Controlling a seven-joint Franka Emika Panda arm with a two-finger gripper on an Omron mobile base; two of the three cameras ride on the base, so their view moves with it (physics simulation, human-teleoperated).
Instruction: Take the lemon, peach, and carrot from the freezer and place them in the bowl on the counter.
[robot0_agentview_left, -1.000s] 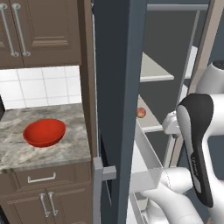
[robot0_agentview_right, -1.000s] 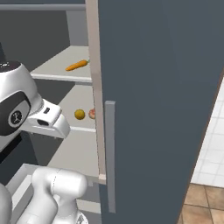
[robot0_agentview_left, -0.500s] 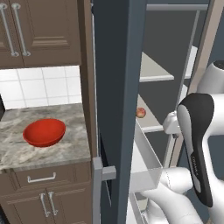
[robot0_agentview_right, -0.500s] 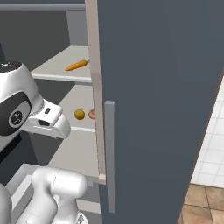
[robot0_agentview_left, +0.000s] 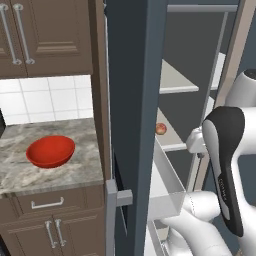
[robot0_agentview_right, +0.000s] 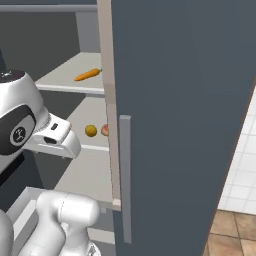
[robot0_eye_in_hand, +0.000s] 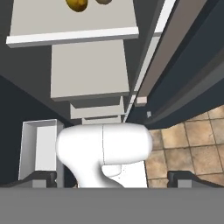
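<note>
The tall dark blue-grey freezer (robot0_agentview_left: 135, 100) stands with its door (robot0_agentview_right: 185, 115) swung wide, the long silver handle (robot0_agentview_right: 125, 177) running down the door's edge. Inside the freezer, on an upper grey shelf (robot0_agentview_right: 75, 82), lies the small orange tapered carrot (robot0_agentview_right: 87, 75), close to the shelf's front edge. One shelf below the carrot sit the small yellow rounded lemon (robot0_agentview_right: 90, 130) and, just beside it toward the door, the pinkish-red peach (robot0_agentview_right: 105, 130), partly hidden by the pale door frame; from the left base view the peach (robot0_agentview_left: 160, 128) shows at the freezer's inner wall, above a white bin fixed to the inside of the open door. In the hand view the lemon (robot0_eye_in_hand: 77, 4) sits at the top edge on its shelf, with a second rounded fruit just beside it, cut off by the edge. The tool (robot0_eye_in_hand: 112, 177) has its two dark tips spread as wide apart as they go, holding nothing, at about the height of the lemon's shelf and pointing down past the bin toward the brown tiled floor (robot0_eye_in_hand: 188, 140). To the left of the freezer, beyond a brown wooden cabinet side, the wide glossy red bowl (robot0_agentview_left: 50, 151) rests on the grey-beige marble-look table (robot0_agentview_left: 75, 172), with nothing in it, under brown wall cabinets (robot0_agentview_left: 47, 35) and white tiles (robot0_agentview_left: 50, 97).
</note>
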